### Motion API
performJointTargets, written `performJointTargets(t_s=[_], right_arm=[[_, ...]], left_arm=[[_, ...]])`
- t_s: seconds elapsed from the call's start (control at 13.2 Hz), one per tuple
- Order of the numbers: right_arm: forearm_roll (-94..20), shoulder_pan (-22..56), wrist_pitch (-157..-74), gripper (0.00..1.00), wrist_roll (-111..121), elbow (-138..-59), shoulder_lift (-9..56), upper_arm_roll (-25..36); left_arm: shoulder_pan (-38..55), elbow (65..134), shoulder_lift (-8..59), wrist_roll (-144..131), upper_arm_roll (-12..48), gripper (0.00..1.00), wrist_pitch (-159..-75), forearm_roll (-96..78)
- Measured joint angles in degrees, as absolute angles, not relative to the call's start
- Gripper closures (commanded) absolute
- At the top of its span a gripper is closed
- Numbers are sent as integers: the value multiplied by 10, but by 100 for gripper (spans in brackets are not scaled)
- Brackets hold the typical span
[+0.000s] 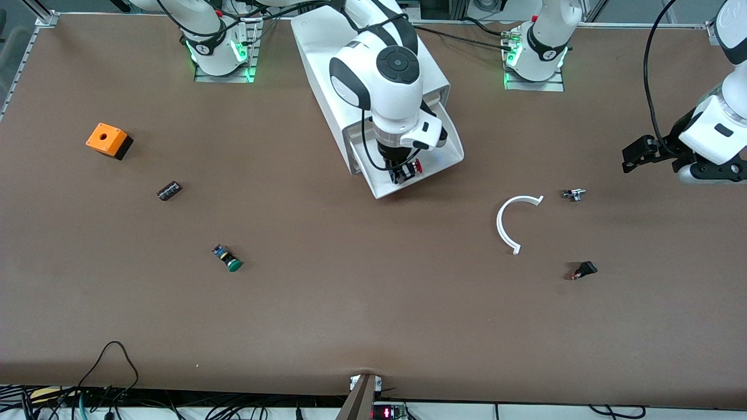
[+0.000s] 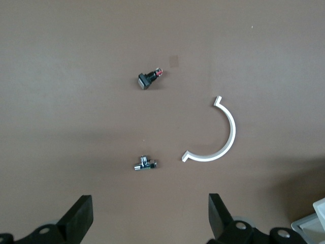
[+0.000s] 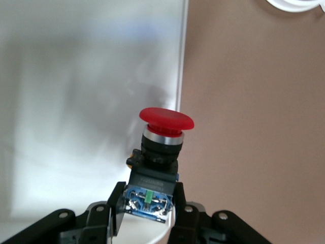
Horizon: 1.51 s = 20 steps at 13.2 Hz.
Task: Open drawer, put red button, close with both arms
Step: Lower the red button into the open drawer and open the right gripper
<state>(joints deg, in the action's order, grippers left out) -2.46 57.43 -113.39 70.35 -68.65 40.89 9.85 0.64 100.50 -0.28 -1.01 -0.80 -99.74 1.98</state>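
The red button [image 3: 166,118], with its red cap, black body and bluish rear block, is pinched by that rear block in my right gripper [image 3: 147,201], which is shut on it. In the front view the right gripper [image 1: 402,172] holds the red button [image 1: 415,167] just over the inside of the open white drawer [image 1: 435,172], close to its front wall. The drawer's pale floor [image 3: 76,101] lies under the cap. My left gripper [image 1: 636,154] hangs open and holds nothing, over the table at the left arm's end. Its black fingers [image 2: 81,218] stand wide apart.
A green-capped button [image 1: 227,258], an orange box [image 1: 108,140] and a small black block [image 1: 169,191] lie toward the right arm's end. A white curved piece [image 1: 533,200], a small metal part [image 1: 573,194] and a black switch [image 1: 583,270] lie toward the left arm's end.
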Motion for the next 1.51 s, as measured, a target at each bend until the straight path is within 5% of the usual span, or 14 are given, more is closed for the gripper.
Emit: performJointTargets(t_s=[1.06,1.13,1.21,1.51], right_arm=[[-26,619,-1127,85,709,-691,434,108],[-26,619,-1126,61,709,-691,434,108],[-26,619,-1126,1,709,-691,434,108],[-28,619,-1124,0,689,-692,433,112]], left_arm=[[9,999,-3,-31,0,0,-971,20],[9,999,-3,-31,0,0,-971,20],[10,999,-3,-31,0,0,-970,20],[12,999,-3,-38,6,0,-969,20]])
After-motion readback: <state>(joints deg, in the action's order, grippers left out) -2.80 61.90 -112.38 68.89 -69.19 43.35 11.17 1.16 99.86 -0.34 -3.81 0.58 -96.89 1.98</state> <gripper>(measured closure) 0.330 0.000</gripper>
